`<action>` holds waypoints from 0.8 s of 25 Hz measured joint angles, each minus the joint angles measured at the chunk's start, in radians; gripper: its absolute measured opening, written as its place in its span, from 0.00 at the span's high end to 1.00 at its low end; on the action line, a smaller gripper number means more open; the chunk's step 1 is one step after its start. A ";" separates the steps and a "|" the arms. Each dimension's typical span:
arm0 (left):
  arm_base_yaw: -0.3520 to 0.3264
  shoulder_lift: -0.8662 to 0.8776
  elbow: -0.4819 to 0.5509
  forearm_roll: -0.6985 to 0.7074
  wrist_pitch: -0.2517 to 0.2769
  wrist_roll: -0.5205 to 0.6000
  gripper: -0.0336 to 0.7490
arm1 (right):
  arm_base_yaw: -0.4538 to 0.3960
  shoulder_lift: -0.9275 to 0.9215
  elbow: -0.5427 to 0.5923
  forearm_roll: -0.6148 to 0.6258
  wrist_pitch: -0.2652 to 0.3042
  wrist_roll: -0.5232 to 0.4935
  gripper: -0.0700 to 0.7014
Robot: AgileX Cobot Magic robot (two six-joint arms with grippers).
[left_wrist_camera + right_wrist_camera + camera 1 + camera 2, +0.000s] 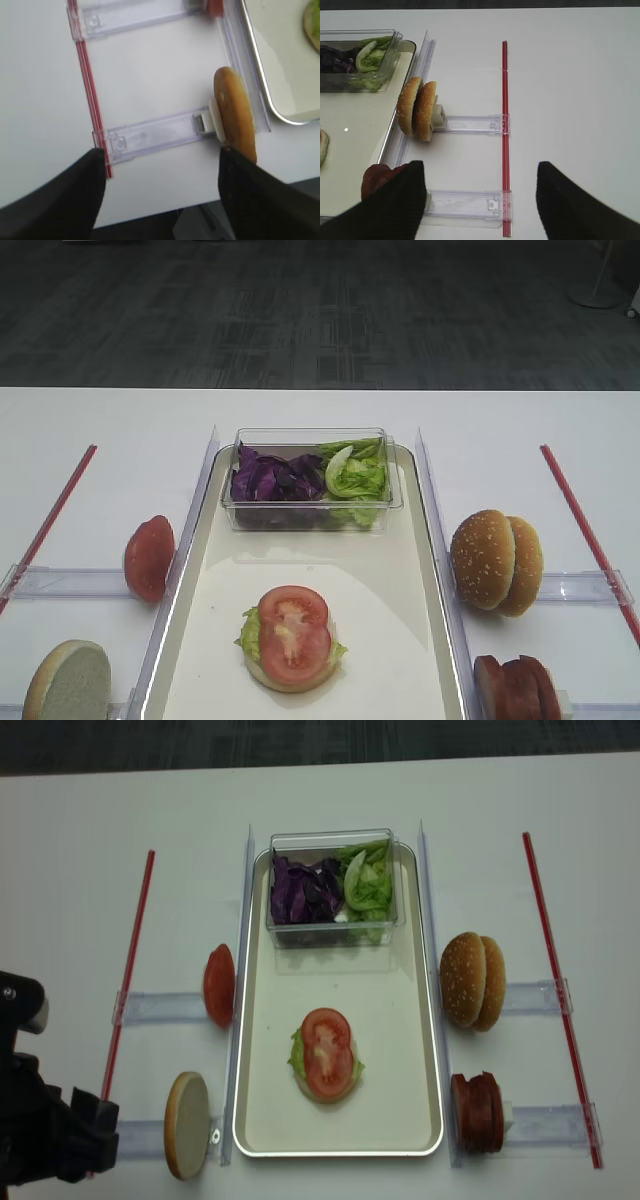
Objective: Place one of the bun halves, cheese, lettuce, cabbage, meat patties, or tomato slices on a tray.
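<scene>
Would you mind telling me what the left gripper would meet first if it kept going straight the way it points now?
Probably the clear plastic holder on the table, lying between the open left gripper fingers; the bun half stands just right of that line. Height above the table is unclear.

A red tomato slice (pixel 293 634) lies flat atop lettuce (pixel 249 633) on the tray (pixel 400 640).

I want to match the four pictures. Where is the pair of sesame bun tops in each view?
Exterior high: sesame bun tops stand on edge right of the tray.
Right wrist: upper left, beside the tray's edge.
Left wrist: not in it; only a single bun half shows.
Exterior high (realsense): right of the tray, middle.
Shared landmark: the right red strip.
</scene>
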 joint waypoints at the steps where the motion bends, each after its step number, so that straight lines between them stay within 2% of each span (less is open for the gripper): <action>1: 0.000 -0.021 0.002 0.000 -0.005 0.000 0.37 | 0.000 0.000 0.000 0.000 0.000 0.000 0.26; 20: 0.002 -0.352 0.004 0.000 -0.010 -0.031 0.37 | 0.000 0.000 0.000 0.000 0.000 0.000 0.26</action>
